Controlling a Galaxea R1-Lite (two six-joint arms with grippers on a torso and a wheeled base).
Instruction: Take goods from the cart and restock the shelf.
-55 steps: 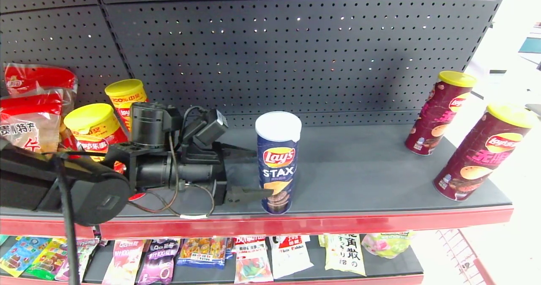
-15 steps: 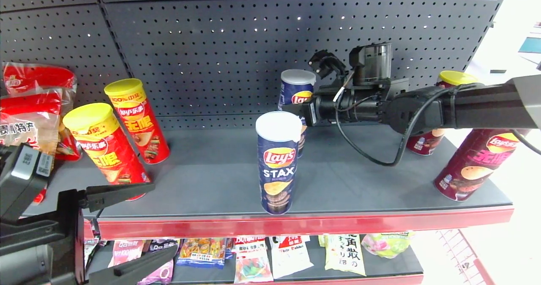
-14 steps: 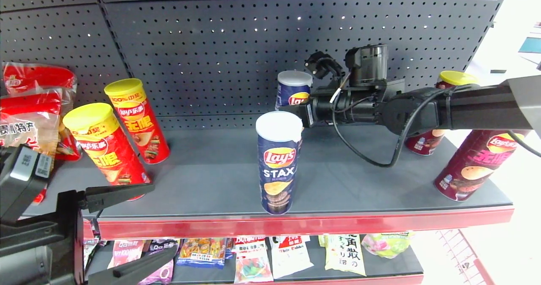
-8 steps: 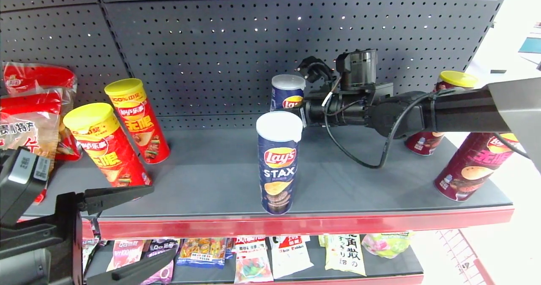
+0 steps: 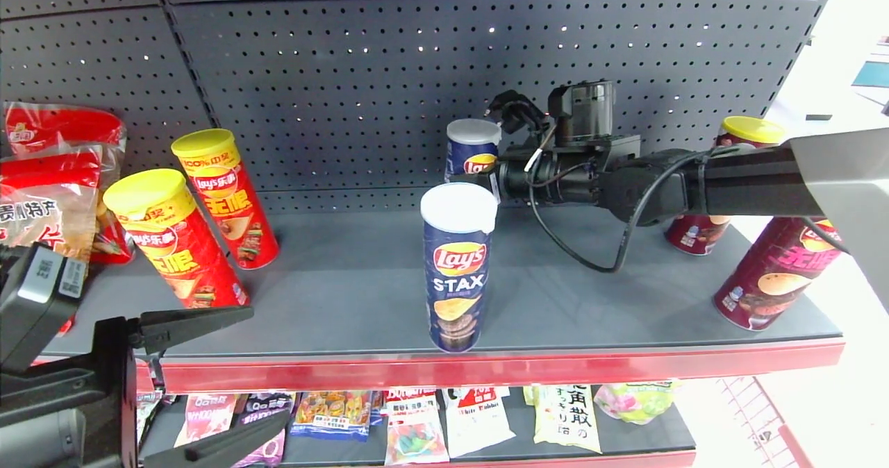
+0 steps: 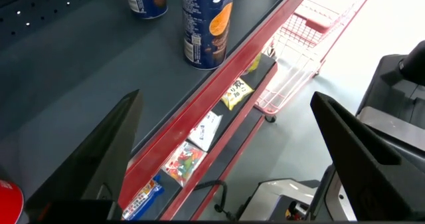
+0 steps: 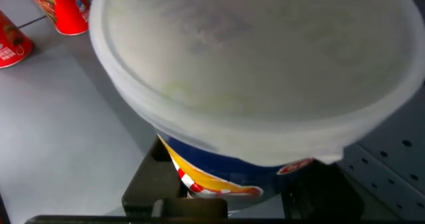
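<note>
A blue chip can [image 5: 455,266] with a white lid stands upright near the front edge of the grey shelf [image 5: 590,294]. Behind it, close to the pegboard, a second blue can [image 5: 472,140] is upright in my right gripper [image 5: 480,171], which is shut on its side below the lid. The front can hides its base in the head view. From the right wrist, its lid [image 7: 259,71] is very close and the gripper [image 7: 226,194] clamps the body beneath. My left gripper [image 5: 267,364] hangs open and holds nothing, low at the left in front of the shelf edge.
Two red cans with yellow lids [image 5: 170,246] lean at the shelf's left, beside red snack bags [image 5: 48,176]. Two maroon cans [image 5: 785,266] stand at the right. Snack packets [image 5: 479,419] fill the lower shelf. A red wire cart [image 6: 312,44] stands on the floor beside the shelf.
My left arm has drawn back off the shelf, leaving the front blue can standing. My right arm has carried the second blue can leftward and slightly up toward the back.
</note>
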